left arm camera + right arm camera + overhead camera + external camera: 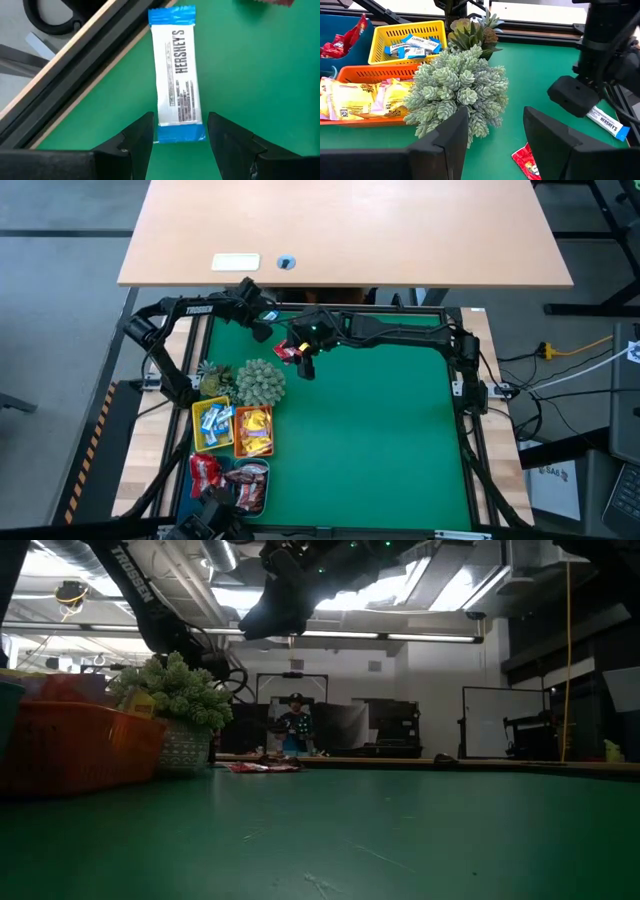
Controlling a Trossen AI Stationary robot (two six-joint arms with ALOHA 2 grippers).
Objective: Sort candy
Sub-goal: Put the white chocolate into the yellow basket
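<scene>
Four small plastic trays are sitting in a block at the left edge of the green table mat (380,430). The yellow tray (212,426) is holding blue-and-white wrapped sweets (412,46). The orange tray (253,432) beside it is holding yellow square packets (350,100). The blue tray (205,472) is containing red packets (340,42), and the teal tray (250,483) is carrying dark brown bars, though its contents are hard to read.

A grey-green spiky plant ball (460,85) is standing just beyond the trays, blocking part of the orange tray in the right wrist view.

The left gripper (180,137) is hanging directly over a blue-and-white wrapped Hershey's bar (178,72) lying flat on the mat near the far rail; its fingers are standing apart on either side of the bar's near end, not clamping it.

The right gripper (492,135) is hovering above a red packet (527,162), jaws apart, holding nothing. That packet is being cut off by the picture's edge.
</scene>
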